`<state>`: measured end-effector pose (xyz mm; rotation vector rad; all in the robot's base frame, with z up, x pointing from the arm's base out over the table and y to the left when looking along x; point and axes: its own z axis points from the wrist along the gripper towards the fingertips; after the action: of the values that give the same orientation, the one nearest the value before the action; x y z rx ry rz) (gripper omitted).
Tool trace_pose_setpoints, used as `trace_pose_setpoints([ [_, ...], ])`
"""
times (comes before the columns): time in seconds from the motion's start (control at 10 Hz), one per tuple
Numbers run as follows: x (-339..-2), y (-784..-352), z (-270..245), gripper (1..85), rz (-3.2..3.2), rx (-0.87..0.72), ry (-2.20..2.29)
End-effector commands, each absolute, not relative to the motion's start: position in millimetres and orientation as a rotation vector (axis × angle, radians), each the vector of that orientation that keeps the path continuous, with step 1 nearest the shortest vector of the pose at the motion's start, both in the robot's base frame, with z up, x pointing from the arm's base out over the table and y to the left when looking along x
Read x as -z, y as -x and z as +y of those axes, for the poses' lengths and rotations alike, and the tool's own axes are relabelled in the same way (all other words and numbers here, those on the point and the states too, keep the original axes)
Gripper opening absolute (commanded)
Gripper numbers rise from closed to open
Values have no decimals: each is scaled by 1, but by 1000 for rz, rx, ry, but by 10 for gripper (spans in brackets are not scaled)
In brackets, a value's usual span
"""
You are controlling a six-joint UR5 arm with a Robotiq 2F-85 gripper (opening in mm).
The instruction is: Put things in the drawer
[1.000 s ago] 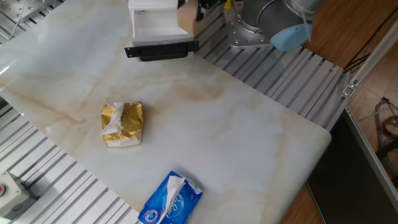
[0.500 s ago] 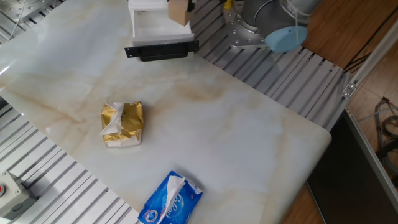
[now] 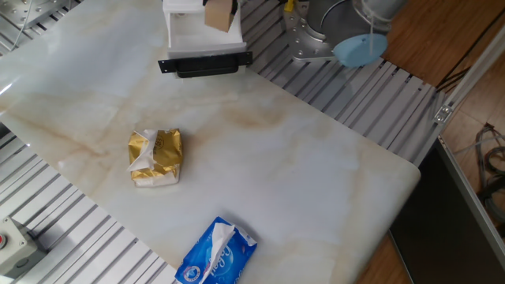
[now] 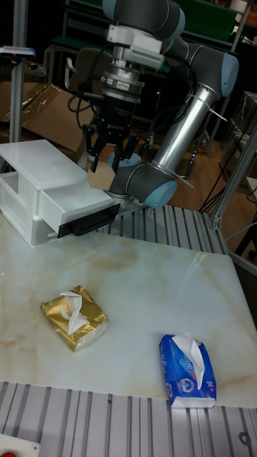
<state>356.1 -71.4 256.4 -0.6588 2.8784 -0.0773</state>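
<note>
The white drawer [image 3: 201,35] stands at the far edge of the table, its tray pulled out with the black front [image 3: 205,63] towards me. In the tall fixed view the drawer [image 4: 36,182] is at the left. A pale tan wooden cube [image 3: 219,13] hangs over the open tray's right side. My gripper [image 4: 107,168] comes down from above and is shut on the cube [image 4: 100,177]. In the fixed view the gripper itself is cut off by the top edge.
A gold foil packet [image 3: 156,156] lies mid-left on the marble top, and a blue-and-white tissue pack [image 3: 217,252] lies near the front edge. The arm's base [image 3: 331,28] stands right of the drawer. The tabletop ends at the right corner [image 3: 410,170].
The held cube has moved left, from beside the drawer's right edge to above the open tray. The packets have not moved.
</note>
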Motion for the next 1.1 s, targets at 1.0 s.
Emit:
trace_pose_setpoints([
  [1.0, -234, -360, -80, 10, 2762, 72, 957],
])
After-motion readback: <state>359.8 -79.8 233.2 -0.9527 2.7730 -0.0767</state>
